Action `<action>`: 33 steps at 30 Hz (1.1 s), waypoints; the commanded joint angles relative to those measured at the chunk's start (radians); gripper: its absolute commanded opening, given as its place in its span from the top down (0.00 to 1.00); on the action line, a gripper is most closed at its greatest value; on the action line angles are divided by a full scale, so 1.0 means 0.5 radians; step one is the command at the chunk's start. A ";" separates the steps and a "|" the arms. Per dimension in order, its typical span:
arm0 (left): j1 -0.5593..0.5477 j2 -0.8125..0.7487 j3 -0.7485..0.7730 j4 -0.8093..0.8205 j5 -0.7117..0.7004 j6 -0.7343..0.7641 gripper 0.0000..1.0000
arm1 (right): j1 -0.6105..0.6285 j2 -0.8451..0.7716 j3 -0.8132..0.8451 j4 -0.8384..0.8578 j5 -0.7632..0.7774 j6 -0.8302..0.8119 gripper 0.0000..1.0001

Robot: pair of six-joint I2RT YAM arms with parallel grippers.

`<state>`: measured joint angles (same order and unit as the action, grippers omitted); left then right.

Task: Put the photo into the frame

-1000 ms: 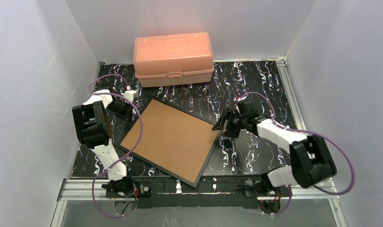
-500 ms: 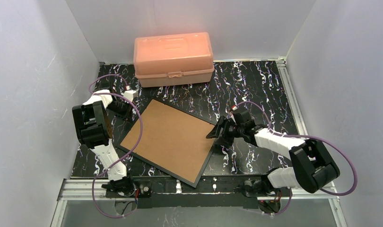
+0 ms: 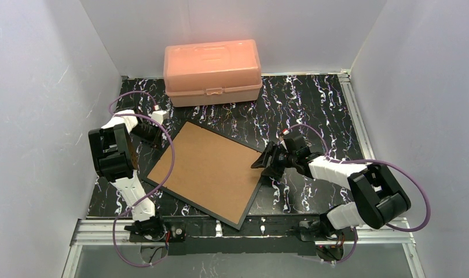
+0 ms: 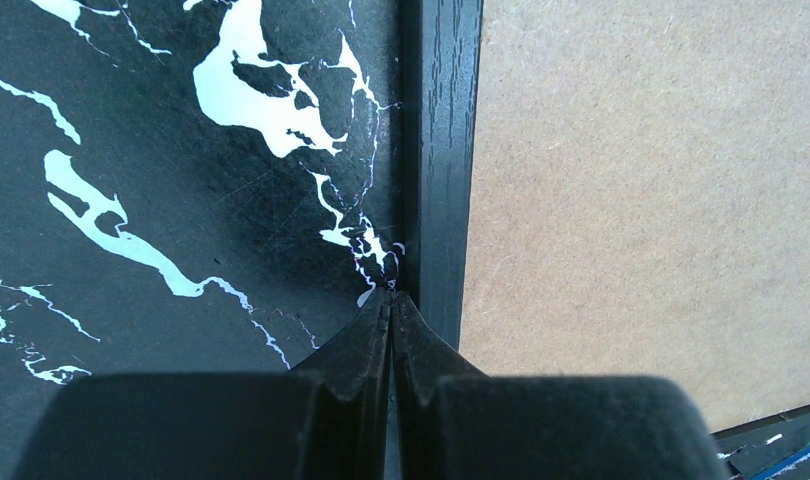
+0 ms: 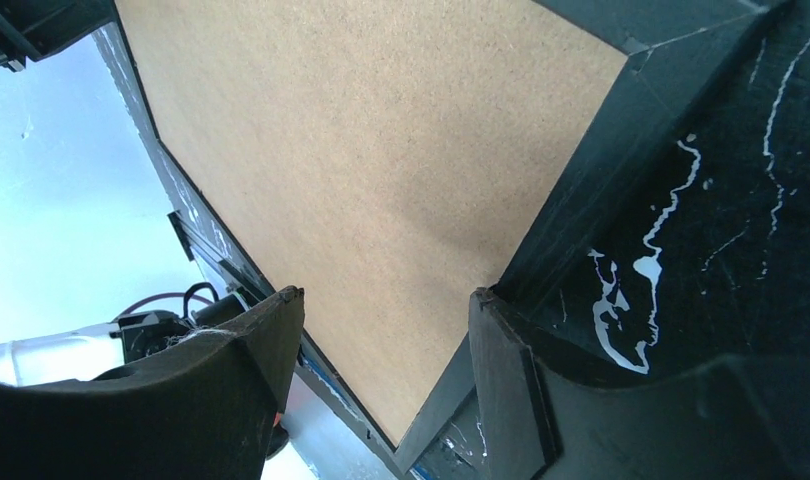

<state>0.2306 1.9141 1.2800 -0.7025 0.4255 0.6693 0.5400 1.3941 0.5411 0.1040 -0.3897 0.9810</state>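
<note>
The frame (image 3: 251, 202) lies face down on the table, a thin black rim around a brown backing board (image 3: 209, 169). The photo is hidden. My left gripper (image 3: 155, 135) is shut with nothing in it. Its joined tips (image 4: 391, 296) rest on the table against the outer side of the frame's left rim (image 4: 441, 150). My right gripper (image 3: 264, 163) is open at the frame's right edge. In the right wrist view this gripper (image 5: 386, 295) straddles the rim (image 5: 591, 190), one finger over the backing board (image 5: 361, 150) and the other outside the rim.
A peach plastic box (image 3: 212, 70) stands shut at the back, just beyond the frame's far corner. The black marbled table (image 3: 313, 104) is walled in white on three sides. A metal rail (image 3: 249, 229) runs along the near edge under the frame's near corner.
My right gripper has moved left and down to the frame's right edge, and its jaws have narrowed slightly. The left gripper and the frame have not moved.
</note>
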 commanded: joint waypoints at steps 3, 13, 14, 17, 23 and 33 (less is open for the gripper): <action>-0.026 -0.023 -0.086 -0.090 0.069 -0.007 1.00 | 0.004 0.034 -0.007 -0.071 0.115 -0.100 0.31; -0.026 -0.023 -0.079 -0.089 0.076 -0.007 1.00 | 0.004 0.086 -0.050 -0.021 0.124 -0.097 0.32; -0.026 -0.026 -0.078 -0.089 0.076 -0.006 1.00 | 0.004 0.095 -0.049 0.005 0.113 -0.089 0.32; -0.026 -0.027 -0.080 -0.086 0.067 -0.004 1.00 | 0.003 0.104 -0.029 0.081 0.041 -0.064 0.32; -0.026 -0.033 -0.084 -0.086 0.052 0.003 1.00 | -0.011 -0.101 0.079 -0.073 -0.028 -0.121 0.31; -0.026 -0.022 -0.078 -0.092 0.061 0.005 1.00 | -0.064 -0.170 -0.061 -0.084 -0.058 -0.121 0.30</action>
<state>0.2306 1.9125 1.2739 -0.7017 0.4412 0.6693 0.5144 1.2953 0.5381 0.0536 -0.4004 0.9321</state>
